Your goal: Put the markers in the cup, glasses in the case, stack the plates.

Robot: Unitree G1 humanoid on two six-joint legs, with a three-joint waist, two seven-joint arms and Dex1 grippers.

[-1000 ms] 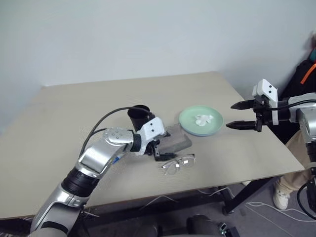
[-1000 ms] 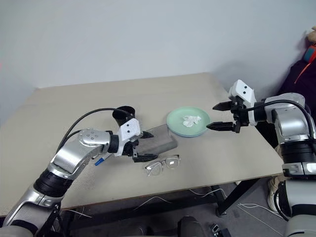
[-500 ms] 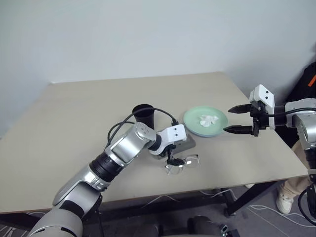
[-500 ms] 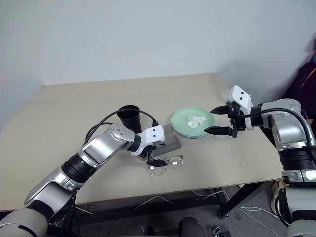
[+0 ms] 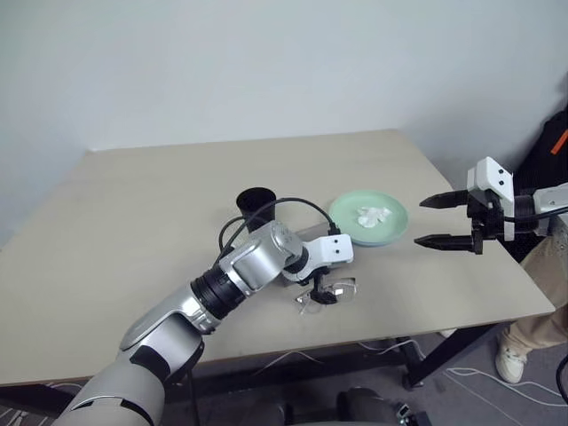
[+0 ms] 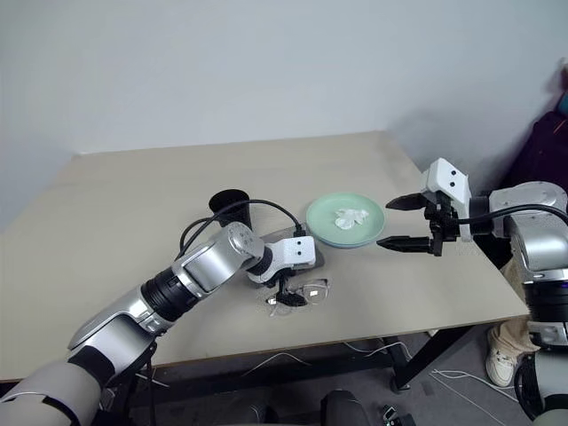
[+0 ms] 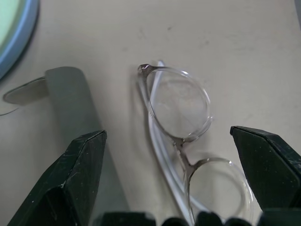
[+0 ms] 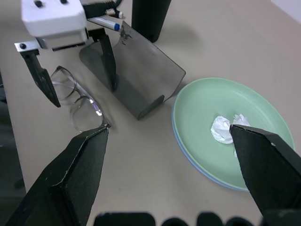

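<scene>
L end effector [image 5: 321, 286] is spread wide, fingers either side of the glasses [image 5: 327, 292] but not pinching yet. In the wrist view one lens sits right between the black fingers [image 7: 70, 179], frame flat on the counter [image 5: 133, 222]. Change vs a sec ago: the L arm swung in from beside the case and dropped over the glasses – earlier it hovered off at their 9 o'clock, now it's on top of them. I read that as the glasses step starting; next is prob. closing on the frame w/o crushing the thin temples.

R end effector [image 5: 454, 219] also spread, holding nothing, hanging in air at 3 o'clock of the plates; it has backed off a little from them since a sec ago.

Outward: the case [image 8: 136, 77] lies just at 12 o'clock of the glasses, near touching the L wrist (its open/shut state I can't tell). The cup [image 5: 256, 206] stands at 11 o'clock of the case. A blue-capped marker [image 8: 104, 23] lies on the counter by the cup – not in it yet; the other marker I can't make out. The plates look already stacked: green plate [image 5: 368, 218] atop a blue plate [image 8: 183, 146] whose rim peeks out, w/ a crumpled tissue [image 5: 371, 214] on top.

In the way: the case sits close behind the glasses, so the far finger has little room.
</scene>
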